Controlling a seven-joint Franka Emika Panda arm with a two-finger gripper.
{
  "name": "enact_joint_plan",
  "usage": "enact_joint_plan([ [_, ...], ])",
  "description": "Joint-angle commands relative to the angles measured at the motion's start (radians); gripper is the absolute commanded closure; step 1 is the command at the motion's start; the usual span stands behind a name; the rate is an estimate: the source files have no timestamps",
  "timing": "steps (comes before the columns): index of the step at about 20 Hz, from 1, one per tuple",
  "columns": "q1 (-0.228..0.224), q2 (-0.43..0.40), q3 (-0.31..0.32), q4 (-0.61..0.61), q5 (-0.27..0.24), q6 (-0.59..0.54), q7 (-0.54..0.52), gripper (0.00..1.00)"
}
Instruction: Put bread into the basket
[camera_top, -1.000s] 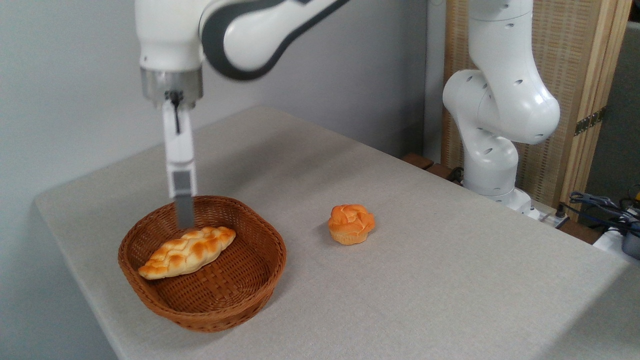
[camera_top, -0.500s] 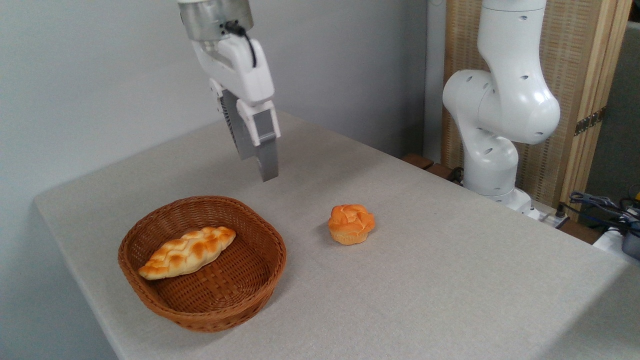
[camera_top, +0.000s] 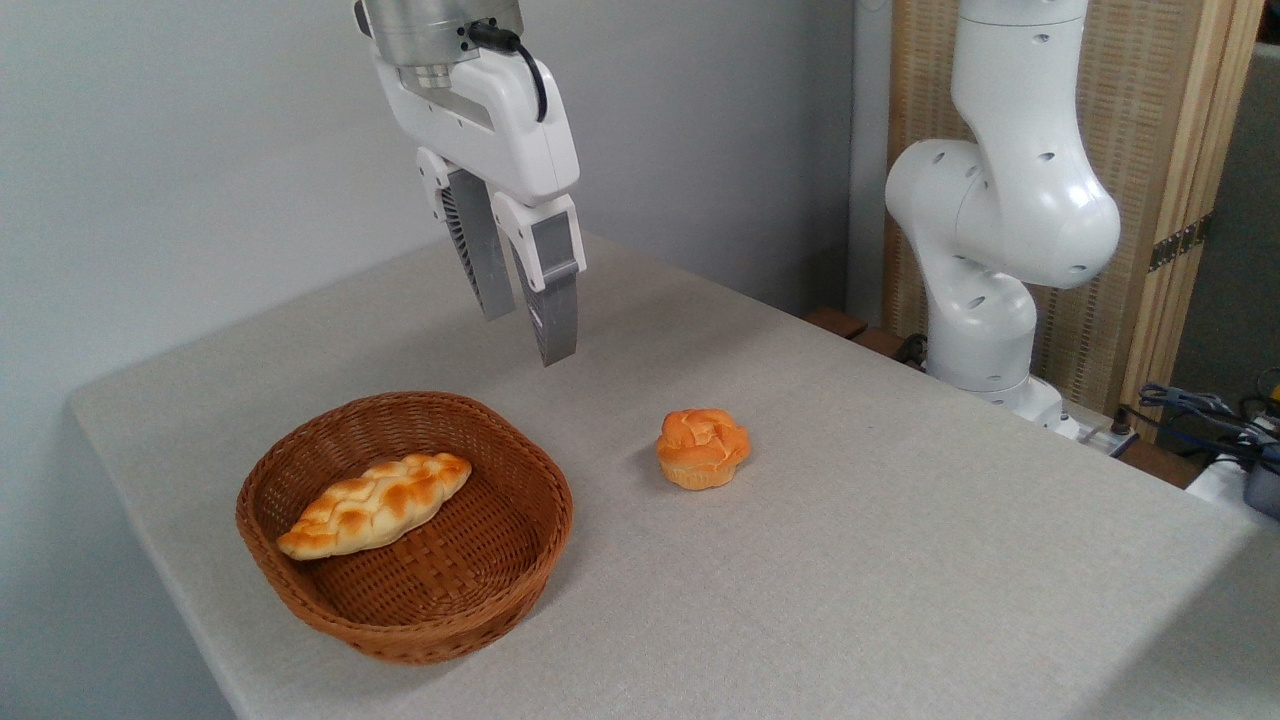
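bread (camera_top: 374, 504) lying inside basket (camera_top: 300, 588) at near left | end effector (camera_top: 530, 335) hanging empty, fingers fully parted, above surface (camera_top: 900, 560) | risk: a low swing clipping bun (camera_top: 702, 447)

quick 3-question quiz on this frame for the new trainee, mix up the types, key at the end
1. True or false: the braided bread lies inside the wicker basket.
2. Which thing sits on the bare table, outside the basket? A) a knife B) the small round bun C) a cup
3. Fill in: the gripper hangs in the air holding ____.

Key
1. True; it rests on the woven bottom, toward the left side.
2. B; it stands right of the basket, apart from it.
3. Nothing; the fingers are parted and empty, above the table behind the basket.
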Motion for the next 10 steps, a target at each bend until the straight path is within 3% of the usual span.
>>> enact_joint_plan([
  [1,-0.005,0.013,0.009,0.031,-0.018,-0.033,0.012,0.00],
  [4,0.027,0.010,-0.010,0.031,-0.035,-0.033,0.011,0.00],
  [8,0.034,0.012,-0.016,0.029,-0.035,-0.033,0.011,0.00],
  [10,0.069,0.012,-0.040,0.031,-0.035,-0.033,0.011,0.00],
])
